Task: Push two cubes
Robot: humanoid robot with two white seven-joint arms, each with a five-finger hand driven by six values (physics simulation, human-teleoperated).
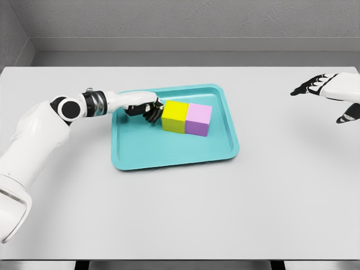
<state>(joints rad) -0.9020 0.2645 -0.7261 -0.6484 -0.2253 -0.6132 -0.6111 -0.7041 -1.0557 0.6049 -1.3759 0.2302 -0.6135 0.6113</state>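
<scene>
Left hand [147,108], mine: fingers curled, pressed against yellow cube [175,116] beside pink cube [198,119].
Teal tray [169,154] on white table [180,214]; grey walls [169,17]; right hand [332,93] spread, apart.

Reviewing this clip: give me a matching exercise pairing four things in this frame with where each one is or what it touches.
Things:
1. yellow cube
2. pink cube
3. left hand
4. right hand

Places:
A. over the table's right edge, away from the tray
B. inside the teal tray, between the hand and the other cube
C. against the yellow cube's left side
D. inside the tray, right of its neighbour

Pairs: 1-B, 2-D, 3-C, 4-A
</scene>
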